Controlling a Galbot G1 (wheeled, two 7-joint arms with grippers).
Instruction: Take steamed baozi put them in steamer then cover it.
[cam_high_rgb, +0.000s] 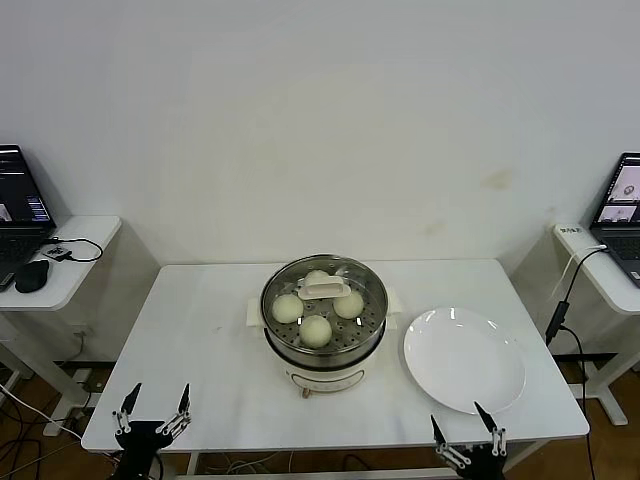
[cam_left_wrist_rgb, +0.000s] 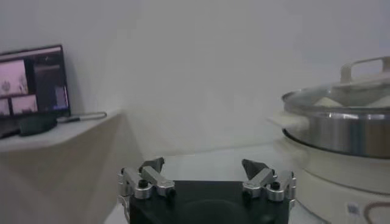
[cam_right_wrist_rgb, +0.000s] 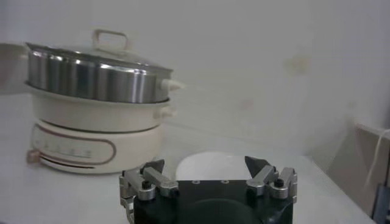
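The steamer (cam_high_rgb: 322, 362) stands mid-table, a shiny steel pot on a cream-white base. Its glass cover (cam_high_rgb: 324, 290) with the cream bar handle sits on top. Through the glass I see several steamed baozi on the perforated tray, one at the left (cam_high_rgb: 287, 308), one in front (cam_high_rgb: 316, 330) and one at the right (cam_high_rgb: 348, 304). My left gripper (cam_high_rgb: 160, 392) hangs open and empty at the table's front left edge. My right gripper (cam_high_rgb: 455, 412) is open and empty at the front right edge. The wrist views show the left gripper (cam_left_wrist_rgb: 203, 163) near the covered steamer (cam_left_wrist_rgb: 347, 131) and the right gripper (cam_right_wrist_rgb: 204, 162) facing the plate.
A bare white plate (cam_high_rgb: 463, 358) lies right of the steamer, just beyond my right gripper, also the plate (cam_right_wrist_rgb: 210, 165) in the right wrist view. Side tables flank the work table, with a laptop (cam_high_rgb: 20, 205) and mouse (cam_high_rgb: 32, 275) at left and a laptop (cam_high_rgb: 622, 205) at right.
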